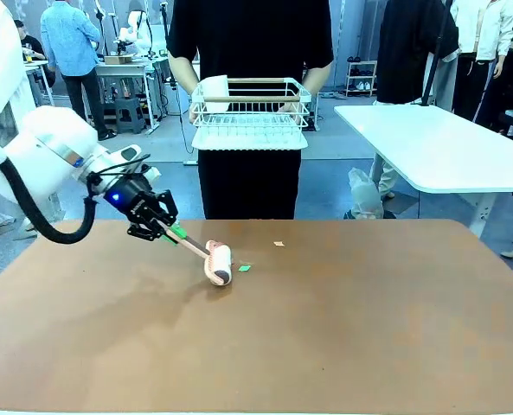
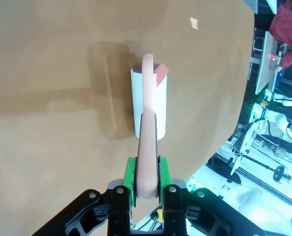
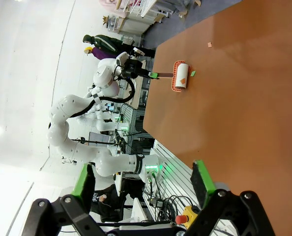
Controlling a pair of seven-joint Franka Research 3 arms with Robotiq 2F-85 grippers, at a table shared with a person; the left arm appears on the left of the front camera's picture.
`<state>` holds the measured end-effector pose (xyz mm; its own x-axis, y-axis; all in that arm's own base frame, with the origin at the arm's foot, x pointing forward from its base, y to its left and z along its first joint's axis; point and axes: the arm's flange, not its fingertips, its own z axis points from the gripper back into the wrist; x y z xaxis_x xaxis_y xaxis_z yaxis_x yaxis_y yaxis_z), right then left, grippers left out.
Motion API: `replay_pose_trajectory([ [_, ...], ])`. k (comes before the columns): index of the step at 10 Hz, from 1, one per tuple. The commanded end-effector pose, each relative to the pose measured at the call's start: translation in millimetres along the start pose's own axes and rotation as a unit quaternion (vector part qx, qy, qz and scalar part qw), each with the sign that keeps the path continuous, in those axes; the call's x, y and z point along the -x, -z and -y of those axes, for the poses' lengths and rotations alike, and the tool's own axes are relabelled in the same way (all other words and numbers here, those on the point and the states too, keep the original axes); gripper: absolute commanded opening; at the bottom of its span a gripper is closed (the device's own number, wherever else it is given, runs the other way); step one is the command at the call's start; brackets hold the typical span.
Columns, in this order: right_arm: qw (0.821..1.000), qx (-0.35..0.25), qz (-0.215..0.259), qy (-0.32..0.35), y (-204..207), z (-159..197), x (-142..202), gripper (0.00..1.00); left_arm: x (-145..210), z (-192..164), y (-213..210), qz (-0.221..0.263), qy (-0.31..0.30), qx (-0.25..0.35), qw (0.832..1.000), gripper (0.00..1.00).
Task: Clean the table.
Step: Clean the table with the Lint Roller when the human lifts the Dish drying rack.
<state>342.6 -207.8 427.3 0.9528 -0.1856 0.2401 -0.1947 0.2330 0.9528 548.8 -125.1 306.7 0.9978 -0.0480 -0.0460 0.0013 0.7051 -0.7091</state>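
Left claw (image 1: pixel 175 230) clenched on lint roller (image 1: pixel 218 263) handle. Roller head down on worktop (image 1: pixel 343 328), which spans near field before us. Green scrap (image 1: pixel 244 268) at roller's 3 o'clock, pale scrap (image 1: pixel 278 245) at 2. We judge: hold head flat, roll slowly over both scraps. Right claw (image 3: pixel 143 179) released, empty.

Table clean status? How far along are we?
Done: nothing I can confirm. In hand: the left gripper is shut on the lint roller by its handle, roller head down on the table. Left: a green scrap beside the roller and a pale scrap farther across both lie on the top. The right gripper is open, holding nothing.
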Motion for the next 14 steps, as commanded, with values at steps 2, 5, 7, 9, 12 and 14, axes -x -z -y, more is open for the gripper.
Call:
replay_pose_trajectory([
  [2,1.0,-0.001,0.001,-0.005,-1,-3,0,1.0,12,33,38,-0.005,0.006,-0.006,1.0,0.0],
  [5,1.0,-0.001,0.001,-0.005,-1,-3,0,1.0,16,75,74,-0.019,0.024,0.005,1.0,0.0],
  [7,1.0,-0.001,0.001,-0.005,-1,-3,0,1.0,17,101,103,-0.047,0.05,0.004,0.998,0.0],
  [9,1.0,-0.001,0.001,-0.005,-1,-3,0,1.0,18,120,116,-0.08,0.059,0.022,0.995,0.0],
  [12,1.0,-0.001,0.001,-0.005,-1,-3,0,1.0,12,127,103,-0.088,0.055,0.055,0.993,0.0],
  [14,1.0,-0.001,0.001,-0.005,-1,-3,0,1.0,10,121,79,-0.096,0.05,0.07,0.992,0.0],
])
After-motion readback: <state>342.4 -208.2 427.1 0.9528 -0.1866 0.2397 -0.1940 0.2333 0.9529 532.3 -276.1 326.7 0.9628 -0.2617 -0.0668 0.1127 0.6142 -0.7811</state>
